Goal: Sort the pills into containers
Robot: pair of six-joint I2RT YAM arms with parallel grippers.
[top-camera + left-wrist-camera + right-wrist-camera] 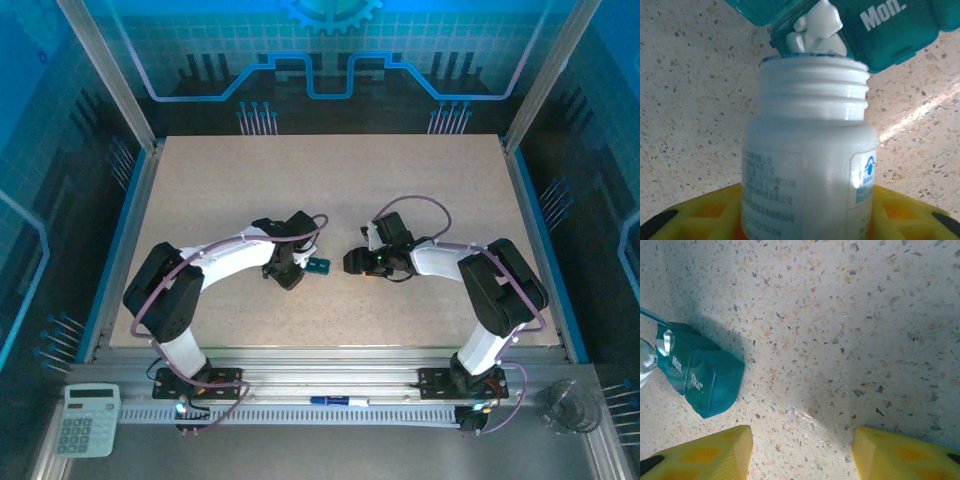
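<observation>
Pill box (pixel 318 265), teal, lies on the table (pixel 220 190) between the two grippers. Left gripper (pixel 288 272) clamps a white bottle (pixel 810 150), its open mouth against the box beside the lid (pixel 885 22) marked "Mon."; white pills (pixel 817 30) crowd the mouth. Right gripper (pixel 802 450) hangs nearby, jaws spread wide, holding nothing.

Speckled table (pixel 220 200); teal pill box (pixel 705 382) apparently resting on it.
</observation>
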